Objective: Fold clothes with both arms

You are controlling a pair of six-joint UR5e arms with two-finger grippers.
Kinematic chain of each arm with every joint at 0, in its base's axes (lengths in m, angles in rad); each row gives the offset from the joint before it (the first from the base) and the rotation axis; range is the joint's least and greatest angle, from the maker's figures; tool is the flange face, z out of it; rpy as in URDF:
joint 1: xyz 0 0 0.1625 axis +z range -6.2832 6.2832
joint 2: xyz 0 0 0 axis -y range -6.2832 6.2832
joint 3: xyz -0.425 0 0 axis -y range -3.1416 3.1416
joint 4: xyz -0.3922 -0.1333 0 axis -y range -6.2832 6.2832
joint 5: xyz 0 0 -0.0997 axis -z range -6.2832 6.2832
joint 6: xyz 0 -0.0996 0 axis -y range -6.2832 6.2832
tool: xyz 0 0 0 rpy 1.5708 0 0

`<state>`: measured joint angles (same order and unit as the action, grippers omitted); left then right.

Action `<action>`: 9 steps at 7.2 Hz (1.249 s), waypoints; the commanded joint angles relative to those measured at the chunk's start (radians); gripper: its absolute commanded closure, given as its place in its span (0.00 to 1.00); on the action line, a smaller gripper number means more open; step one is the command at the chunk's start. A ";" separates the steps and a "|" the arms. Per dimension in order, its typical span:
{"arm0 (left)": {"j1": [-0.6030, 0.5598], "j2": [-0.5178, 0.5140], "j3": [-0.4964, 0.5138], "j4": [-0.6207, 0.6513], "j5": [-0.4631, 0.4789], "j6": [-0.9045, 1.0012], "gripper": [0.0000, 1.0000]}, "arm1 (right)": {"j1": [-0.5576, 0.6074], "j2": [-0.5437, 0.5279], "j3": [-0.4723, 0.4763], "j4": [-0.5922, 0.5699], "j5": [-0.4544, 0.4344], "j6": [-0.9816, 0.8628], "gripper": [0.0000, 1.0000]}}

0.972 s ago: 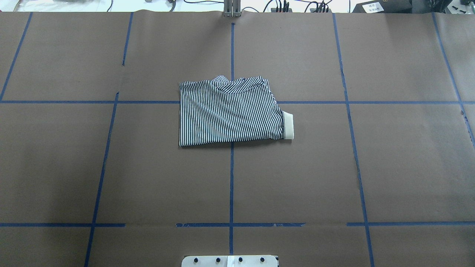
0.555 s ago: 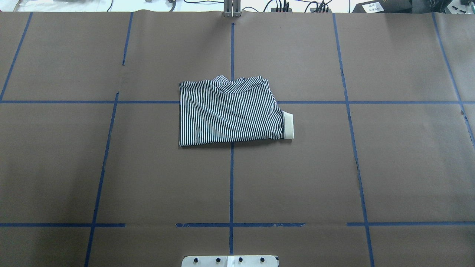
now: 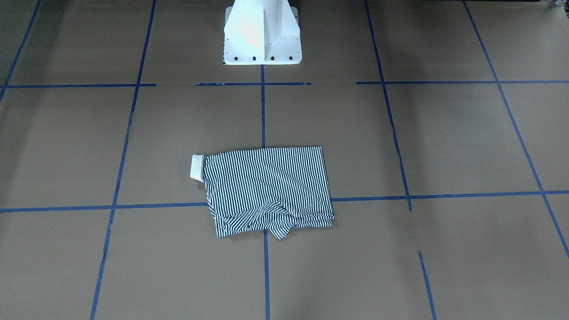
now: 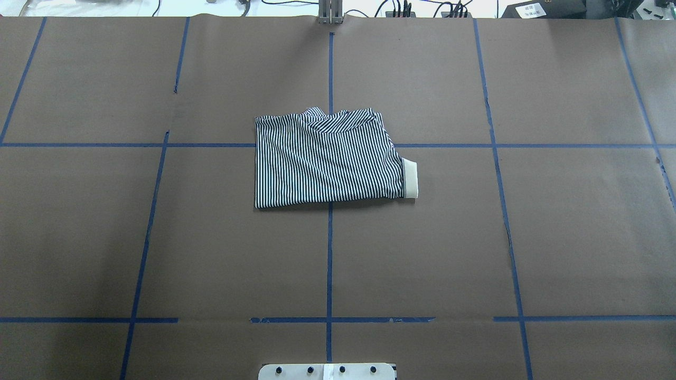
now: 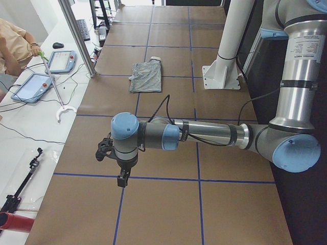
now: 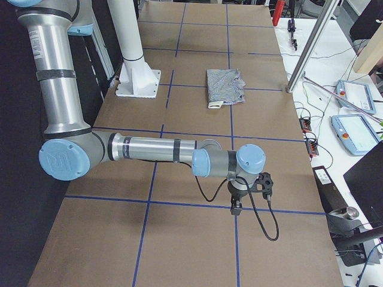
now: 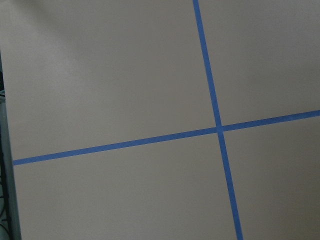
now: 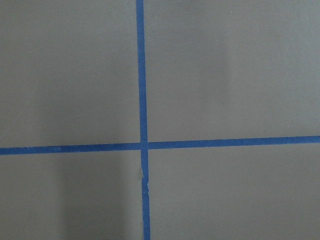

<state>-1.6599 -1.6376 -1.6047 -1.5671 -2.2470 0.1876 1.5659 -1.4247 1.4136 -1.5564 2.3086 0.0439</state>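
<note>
The striped polo shirt (image 4: 327, 161) lies folded into a rough rectangle near the middle of the brown table, with a cream band (image 4: 410, 179) sticking out at its right edge. It also shows in the front-facing view (image 3: 266, 189) and small in both side views (image 5: 145, 76) (image 6: 224, 86). Both arms are far from it, over the table's ends. The left gripper (image 5: 123, 178) and the right gripper (image 6: 236, 207) point down above bare table. I cannot tell if either is open or shut. The wrist views show only table and blue tape.
The white pedestal base (image 3: 261, 44) stands at the robot's edge of the table. Blue tape lines (image 4: 329, 253) grid the brown surface. Beyond the far edge are a desk with tablets (image 5: 33, 87), cables, a metal post (image 5: 79, 38) and a person (image 5: 13, 41).
</note>
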 commanded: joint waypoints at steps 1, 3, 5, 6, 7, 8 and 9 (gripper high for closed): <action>0.012 -0.013 -0.004 0.002 0.004 0.003 0.00 | -0.006 -0.008 0.004 -0.002 -0.040 -0.103 0.00; 0.014 -0.007 -0.008 0.010 -0.006 0.003 0.00 | -0.010 -0.001 0.018 -0.007 -0.020 -0.104 0.00; 0.017 -0.004 -0.056 0.089 -0.008 0.003 0.00 | 0.006 0.006 0.202 -0.223 -0.027 -0.104 0.00; 0.019 -0.002 -0.076 0.145 -0.008 0.004 0.00 | 0.002 -0.019 0.256 -0.308 -0.023 -0.108 0.00; 0.020 -0.002 -0.071 0.137 -0.009 0.003 0.00 | -0.033 -0.042 0.251 -0.269 -0.025 -0.108 0.00; 0.022 -0.002 -0.073 0.133 -0.011 0.003 0.00 | -0.065 -0.043 0.222 -0.217 -0.028 -0.105 0.00; 0.023 -0.004 -0.075 0.131 -0.019 0.004 0.00 | -0.066 -0.042 0.199 -0.179 -0.028 -0.101 0.00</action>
<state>-1.6388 -1.6402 -1.6768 -1.4355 -2.2590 0.1906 1.5159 -1.4633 1.6366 -1.7813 2.2822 -0.0613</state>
